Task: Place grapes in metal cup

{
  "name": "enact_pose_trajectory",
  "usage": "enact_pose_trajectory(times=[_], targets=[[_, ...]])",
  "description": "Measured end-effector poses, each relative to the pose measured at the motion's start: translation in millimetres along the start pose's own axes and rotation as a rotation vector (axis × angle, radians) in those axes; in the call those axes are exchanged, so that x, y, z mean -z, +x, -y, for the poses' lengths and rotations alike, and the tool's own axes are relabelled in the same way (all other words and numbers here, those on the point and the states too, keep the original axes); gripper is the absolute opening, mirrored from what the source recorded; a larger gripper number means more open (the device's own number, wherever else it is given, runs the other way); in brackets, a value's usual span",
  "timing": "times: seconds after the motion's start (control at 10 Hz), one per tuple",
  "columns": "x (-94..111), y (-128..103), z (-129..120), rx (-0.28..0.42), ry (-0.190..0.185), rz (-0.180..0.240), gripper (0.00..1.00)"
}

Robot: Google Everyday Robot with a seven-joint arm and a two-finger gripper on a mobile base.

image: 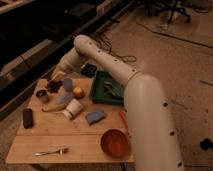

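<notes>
The grapes (52, 86), a dark cluster, are at the table's back left, right under my gripper (56, 78). The gripper hangs from the white arm (100, 57) that reaches in from the right. I cannot make out whether the grapes are held or lying on the table. The metal cup (42, 94), short with a dark inside, stands just left and in front of the grapes, near the table's left edge.
A grey-blue bowl (67, 84) and an orange-red fruit (78, 92) sit right of the grapes. A white paper cup (73, 108), a blue sponge (95, 116), a red bowl (115, 142), a fork (50, 151), a black block (28, 118) and a green tray (98, 92) are also on the wooden table (75, 137).
</notes>
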Motion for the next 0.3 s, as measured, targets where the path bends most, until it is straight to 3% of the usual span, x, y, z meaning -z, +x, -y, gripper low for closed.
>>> enact_pose_trajectory(times=[0.3], targets=[[0.9, 0.7, 2.8, 0.004, -0.015, 0.01, 0.0]])
